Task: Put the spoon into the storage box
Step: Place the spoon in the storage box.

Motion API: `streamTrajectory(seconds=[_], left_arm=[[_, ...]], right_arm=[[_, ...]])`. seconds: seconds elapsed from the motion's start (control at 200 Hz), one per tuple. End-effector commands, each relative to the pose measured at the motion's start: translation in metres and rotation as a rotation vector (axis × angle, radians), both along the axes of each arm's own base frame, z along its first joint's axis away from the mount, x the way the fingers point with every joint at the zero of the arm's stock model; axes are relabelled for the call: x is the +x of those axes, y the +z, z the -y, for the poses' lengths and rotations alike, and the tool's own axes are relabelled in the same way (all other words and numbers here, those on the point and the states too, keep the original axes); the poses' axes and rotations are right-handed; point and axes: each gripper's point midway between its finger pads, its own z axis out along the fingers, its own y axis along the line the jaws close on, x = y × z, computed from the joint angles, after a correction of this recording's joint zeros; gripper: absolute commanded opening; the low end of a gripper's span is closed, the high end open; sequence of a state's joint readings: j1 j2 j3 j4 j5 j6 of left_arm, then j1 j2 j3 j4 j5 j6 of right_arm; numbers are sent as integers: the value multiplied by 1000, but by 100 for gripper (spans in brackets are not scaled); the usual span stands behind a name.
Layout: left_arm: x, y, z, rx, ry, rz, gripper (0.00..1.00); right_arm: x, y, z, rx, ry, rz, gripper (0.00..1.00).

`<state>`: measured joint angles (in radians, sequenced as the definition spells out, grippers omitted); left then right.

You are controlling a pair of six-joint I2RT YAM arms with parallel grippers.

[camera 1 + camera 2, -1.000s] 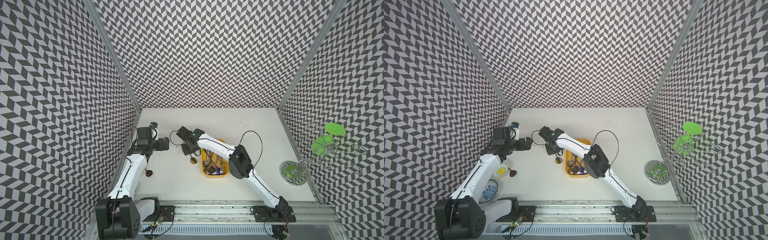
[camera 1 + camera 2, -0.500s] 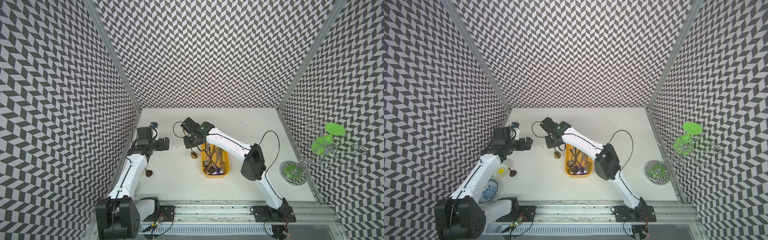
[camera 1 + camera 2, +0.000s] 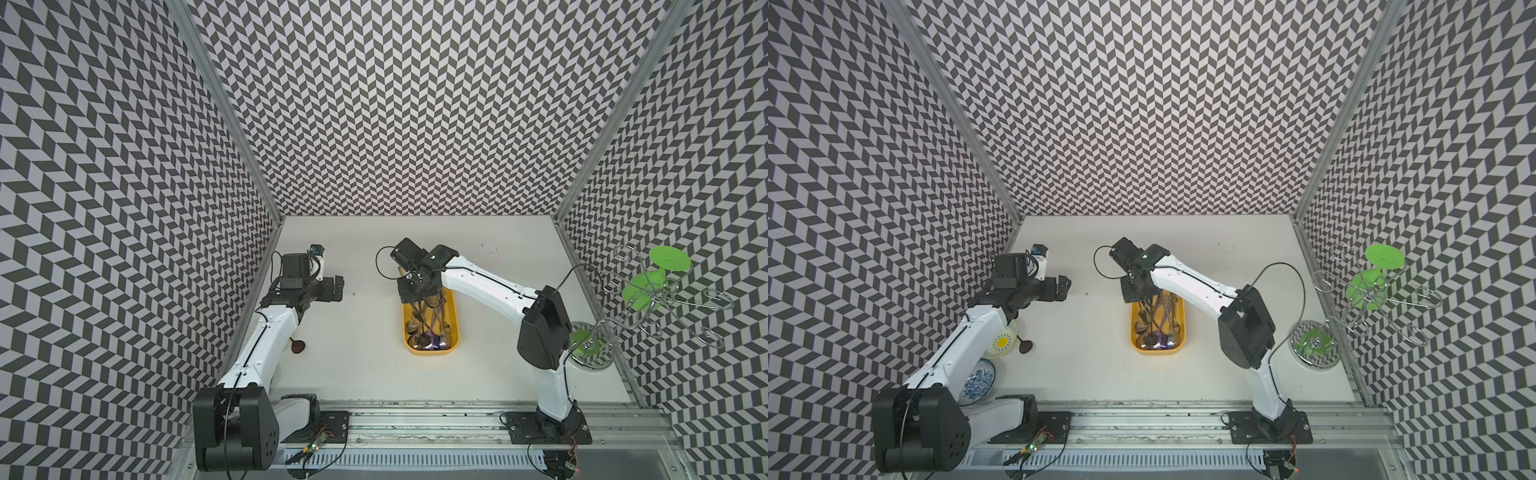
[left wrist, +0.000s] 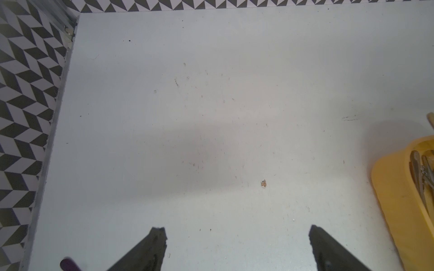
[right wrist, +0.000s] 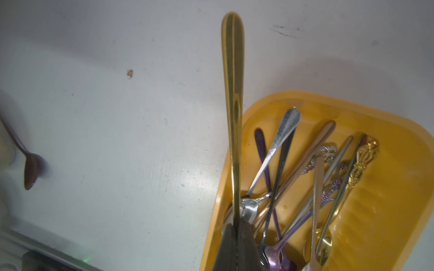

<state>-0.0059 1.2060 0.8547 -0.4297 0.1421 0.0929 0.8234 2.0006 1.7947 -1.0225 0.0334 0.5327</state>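
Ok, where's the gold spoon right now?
In the right wrist view the gold spoon is clamped in the shut right gripper, above the far end of the yellow storage box, which holds other spoons.

chevron walls (image 3: pixel 415 104), scuffed white tabletop (image 3: pixel 353 365)
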Motion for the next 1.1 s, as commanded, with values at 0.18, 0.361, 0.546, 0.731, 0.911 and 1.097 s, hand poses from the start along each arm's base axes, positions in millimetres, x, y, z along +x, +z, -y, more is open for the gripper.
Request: streamTrajectory(seconds=[0.18, 0.361, 0.546, 0.731, 0.911, 1.097], left_arm=[[35, 18, 16, 99, -95, 162, 99], [59, 32, 27, 90, -142, 277, 99], [72, 24, 32, 27, -125, 327, 99], [71, 18, 32, -37, -88, 386, 99], [65, 10, 32, -39, -114, 432, 99], [59, 7, 32, -57, -132, 479, 99]], right_arm=[[-3, 23, 8, 145, -75, 65, 0], [-14, 19, 24, 159, -119, 74, 0], [-22, 16, 36, 170, -152, 80, 1], [-21, 15, 48, 167, -178, 94, 23], [-17, 21, 55, 170, -195, 115, 33], [-10, 35, 67, 168, -221, 170, 38]])
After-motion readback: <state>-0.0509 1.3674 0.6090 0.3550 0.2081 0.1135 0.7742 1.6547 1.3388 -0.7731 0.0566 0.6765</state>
